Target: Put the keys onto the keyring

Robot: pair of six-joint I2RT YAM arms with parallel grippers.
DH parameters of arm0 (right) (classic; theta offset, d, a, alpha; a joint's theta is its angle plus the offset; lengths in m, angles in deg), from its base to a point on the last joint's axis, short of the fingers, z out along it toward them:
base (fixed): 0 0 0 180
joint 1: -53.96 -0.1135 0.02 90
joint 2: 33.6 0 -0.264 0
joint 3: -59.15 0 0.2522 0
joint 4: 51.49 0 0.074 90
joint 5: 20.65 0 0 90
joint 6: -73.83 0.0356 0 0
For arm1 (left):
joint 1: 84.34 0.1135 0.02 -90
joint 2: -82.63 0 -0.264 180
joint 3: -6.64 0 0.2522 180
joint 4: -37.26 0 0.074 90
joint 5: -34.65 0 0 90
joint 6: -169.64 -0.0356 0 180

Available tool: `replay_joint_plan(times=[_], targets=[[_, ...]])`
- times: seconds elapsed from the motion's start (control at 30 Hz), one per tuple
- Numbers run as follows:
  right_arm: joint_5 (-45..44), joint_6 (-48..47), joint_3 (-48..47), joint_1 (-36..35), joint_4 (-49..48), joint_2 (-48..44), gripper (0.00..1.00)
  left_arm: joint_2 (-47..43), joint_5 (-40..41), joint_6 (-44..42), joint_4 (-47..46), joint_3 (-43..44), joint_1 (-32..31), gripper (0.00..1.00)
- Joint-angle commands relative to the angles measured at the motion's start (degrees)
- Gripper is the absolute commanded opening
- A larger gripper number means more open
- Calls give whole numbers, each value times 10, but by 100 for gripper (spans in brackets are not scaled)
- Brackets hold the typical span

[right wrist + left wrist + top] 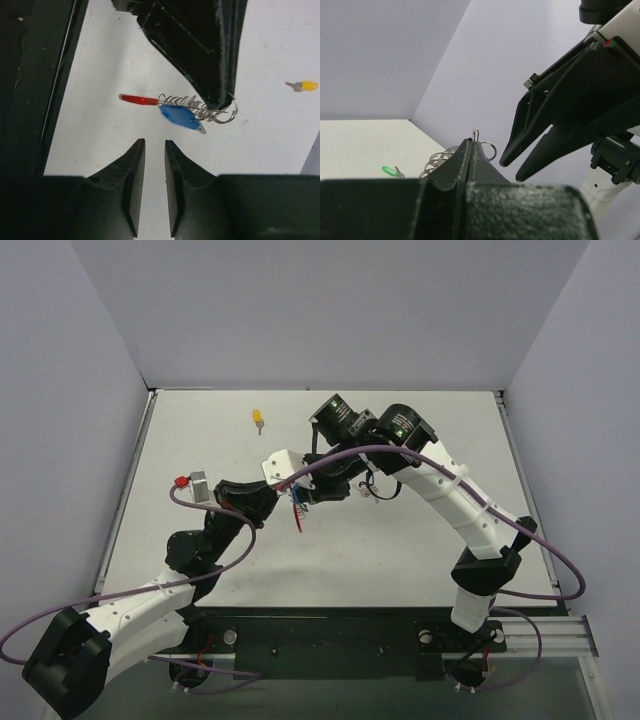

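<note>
two grippers meet near the centre of the top view. the left gripper is pinched tight on a thin wire of the keyring, holding it in the air above the table. the right gripper has its jaws parted only a little and holds nothing. the blue key hangs against the ring's coils at mid-frame in the right wrist view, just below the red arc; whether it is fully threaded i cannot tell. to do this step well, i judge the left arm should hold the ring steady while the right one takes the blue head squarely and slides it along the wire without twisting the coils. only the right wrist view shows the blue key clearly, and it has a yellow key at its right edge. only the left wrist view shows a green key lying at lower left, and both wrist views show the closed grip on the wire
</note>
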Motion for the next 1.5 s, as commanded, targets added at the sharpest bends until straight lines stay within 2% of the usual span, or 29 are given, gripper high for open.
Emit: replay_joint_plan(times=[0.0,0.17,0.3,0.43,0.73,1.1,1.47], targets=[[74,4,-22,14,70,-14,23,-16,15,-24,-70,20,5,0],[109,31,-44,40,66,-26,30,-26,-55,-68,-21,40,6,0],[148,78,-59,74,42,-27,33,-20,-162,-103,-17,61,9,0],[187,123,-59,90,23,-27,34,-3,-225,-107,-40,79,9,0],[226,178,-45,86,-2,-35,29,22,-224,-93,-72,91,9,0],[207,183,-28,78,-8,-28,23,12,-218,-87,-77,86,7,0],[198,178,-16,69,-6,-26,9,9,-199,-83,-85,79,7,0]])
